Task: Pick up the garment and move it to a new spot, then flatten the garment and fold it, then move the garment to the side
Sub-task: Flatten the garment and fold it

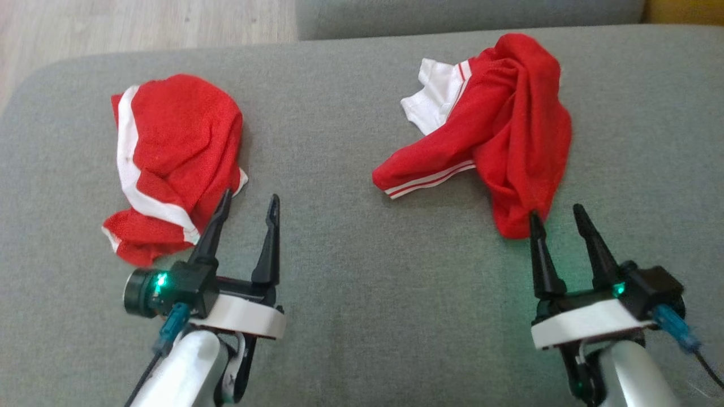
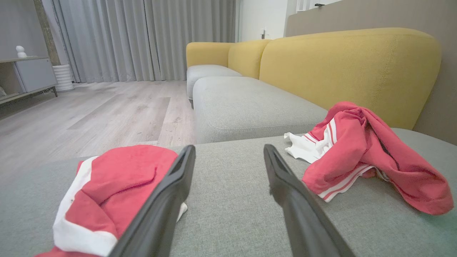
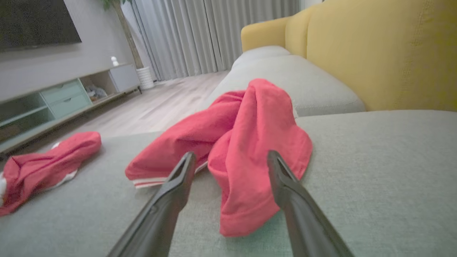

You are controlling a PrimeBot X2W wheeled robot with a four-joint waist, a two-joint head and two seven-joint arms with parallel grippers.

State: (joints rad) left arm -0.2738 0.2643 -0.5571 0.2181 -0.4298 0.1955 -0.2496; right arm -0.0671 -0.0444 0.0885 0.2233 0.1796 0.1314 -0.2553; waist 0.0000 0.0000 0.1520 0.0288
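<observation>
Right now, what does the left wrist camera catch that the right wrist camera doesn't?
Left wrist extra: the left fingers, open, and a white wall at the room's far end. Right wrist extra: the right fingers, open, a dark TV and teal drawers. Shared: the left red garment and right red garment, both crumpled on the grey cushion, plus the yellow backrest, curtains and wooden floor.

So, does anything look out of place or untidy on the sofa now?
Yes: two red garments lie crumpled on the grey cushion. The left garment is bunched; the right garment is heaped, a white part sticking out. Nothing looks torn or spilled.
</observation>
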